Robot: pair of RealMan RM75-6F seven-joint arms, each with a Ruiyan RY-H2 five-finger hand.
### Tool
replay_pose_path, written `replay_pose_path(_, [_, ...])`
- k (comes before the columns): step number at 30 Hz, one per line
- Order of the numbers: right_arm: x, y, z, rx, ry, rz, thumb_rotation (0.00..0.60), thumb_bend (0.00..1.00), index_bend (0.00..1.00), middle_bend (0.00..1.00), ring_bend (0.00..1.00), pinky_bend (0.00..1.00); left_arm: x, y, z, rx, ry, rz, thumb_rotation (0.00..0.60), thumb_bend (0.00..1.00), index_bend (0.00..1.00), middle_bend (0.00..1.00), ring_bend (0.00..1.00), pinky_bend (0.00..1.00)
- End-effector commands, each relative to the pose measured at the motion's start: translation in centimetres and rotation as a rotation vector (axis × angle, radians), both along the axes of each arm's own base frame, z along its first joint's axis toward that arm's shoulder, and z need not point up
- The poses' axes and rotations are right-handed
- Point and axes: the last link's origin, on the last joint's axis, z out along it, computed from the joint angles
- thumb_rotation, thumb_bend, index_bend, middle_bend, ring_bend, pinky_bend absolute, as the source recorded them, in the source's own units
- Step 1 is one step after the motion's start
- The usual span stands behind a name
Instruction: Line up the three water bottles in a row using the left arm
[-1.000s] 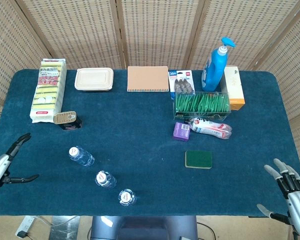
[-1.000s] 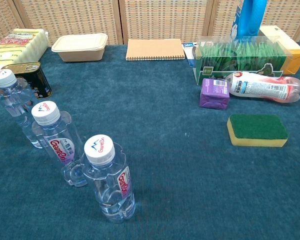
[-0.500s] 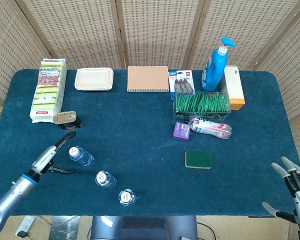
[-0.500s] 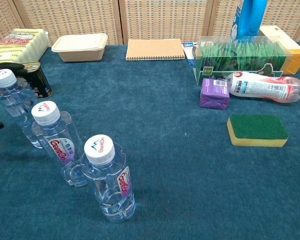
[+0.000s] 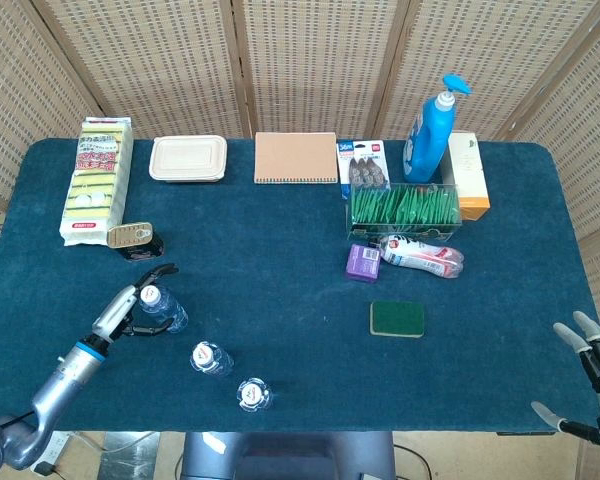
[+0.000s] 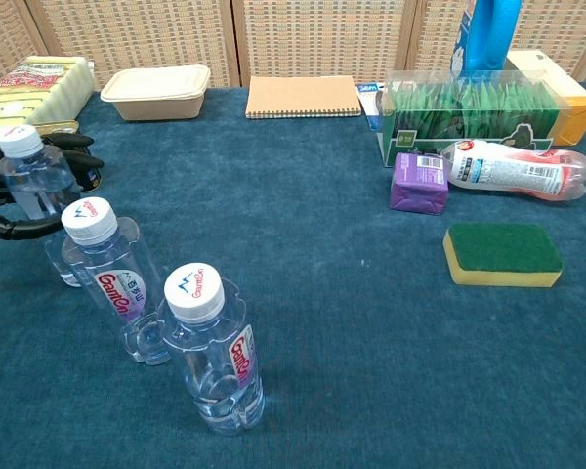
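Head view: three bottles are seen near the table's (image 5: 280, 250) front left edge, set on a diagonal from upper left to lower right.
Far bottle (image 5: 161, 306): upright; flanked by the left hand (image 5: 130, 308), just in front of the tin (image 5: 132, 238).
Middle bottle (image 5: 210, 358): upright, apart from the hand.
Near bottle (image 5: 254, 394): upright, closest to the table's front edge.
Left hand: fingers are spread and curved around the far bottle, one above its cap, another below its body.
Chest view: one dark finger (image 6: 73, 156) is seen at the far bottle's (image 6: 41, 191) shoulder and another at its left side; whether the bottle is actually gripped cannot be told.
Right hand (image 5: 590, 375): shown at the lower right corner, over the table's front right corner, fingers spread, nothing held.
Sponge (image 5: 397, 319): lies well to the right of the bottles.
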Motion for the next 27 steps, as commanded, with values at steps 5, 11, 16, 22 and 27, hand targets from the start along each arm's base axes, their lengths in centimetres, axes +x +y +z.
replay_pose_path(5, [-0.1, 0.0, 0.0, 0.003, -0.001, 0.0, 0.6, 0.0, 0.11, 0.0, 0.0, 0.0, 0.9, 0.4, -0.2, 0.024, 0.004, -0.025, 0.6, 0.42, 0.47, 0.5, 0.36, 0.49])
replay_pose_path(11, [0.0, -0.1, -0.2, 0.011, 0.004, 0.002, 0.6, 0.0, 0.11, 0.0, 0.0, 0.0, 2.5, 1.4, 0.2, 0.017, -0.017, -0.056, 0.6, 0.42, 0.48, 0.51, 0.36, 0.49])
replay_pose_path(16, [0.1, -0.2, -0.6, 0.019, 0.014, 0.0, 0.6, 0.0, 0.11, 0.0, 0.0, 0.0, 5.9, 3.3, 0.7, 0.01, -0.053, -0.112, 0.6, 0.41, 0.48, 0.51, 0.36, 0.49])
replay_pose_path(22, [0.0, -0.6, -0.8, 0.014, 0.028, -0.013, 0.6, 0.0, 0.11, 0.0, 0.0, 0.0, 12.3, 6.2, 0.0, -0.061, -0.017, -0.236, 0.6, 0.39, 0.48, 0.51, 0.36, 0.49])
replay_pose_path(27, [-0.3, -1.1, -1.0, 0.0, 0.041, -0.037, 0.6, 0.0, 0.11, 0.0, 0.0, 0.0, 16.4, 7.4, -1.2, -0.096, 0.013, -0.344, 0.6, 0.38, 0.48, 0.51, 0.36, 0.49])
